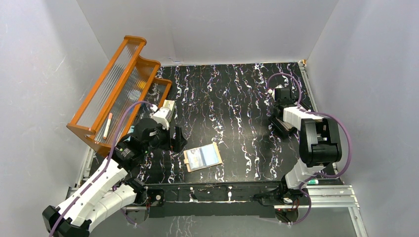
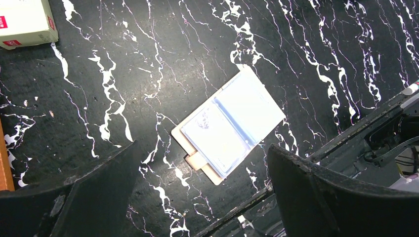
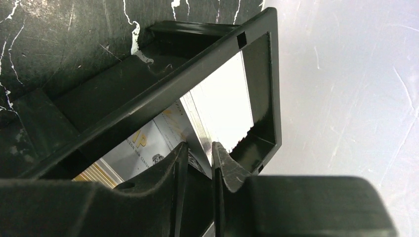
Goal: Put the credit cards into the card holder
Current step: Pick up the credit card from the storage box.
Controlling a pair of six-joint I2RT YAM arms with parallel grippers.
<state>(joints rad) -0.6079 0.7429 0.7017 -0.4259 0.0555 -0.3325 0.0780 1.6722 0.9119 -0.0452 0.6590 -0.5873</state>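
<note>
The tan card holder (image 1: pixel 202 158) lies open on the black marbled table, near the front middle. In the left wrist view the card holder (image 2: pixel 230 126) shows clear pockets with pale cards inside and its snap tab toward the camera. My left gripper (image 1: pixel 175 139) hovers just left of it, open and empty (image 2: pixel 207 197). My right gripper (image 1: pixel 278 117) is down in the black plastic tray (image 3: pixel 274 74) at the right. Its fingertips (image 3: pixel 197 150) are part open at the edge of a stack of credit cards (image 3: pixel 222 103) standing in the tray.
An orange rack (image 1: pixel 118 84) with ribbed clear panels stands at the back left, with a thin stick-like thing (image 1: pixel 107 125) lying in it. A white box with a red mark (image 1: pixel 168 106) sits beside it and shows in the left wrist view (image 2: pixel 24 22). Grey walls surround the table.
</note>
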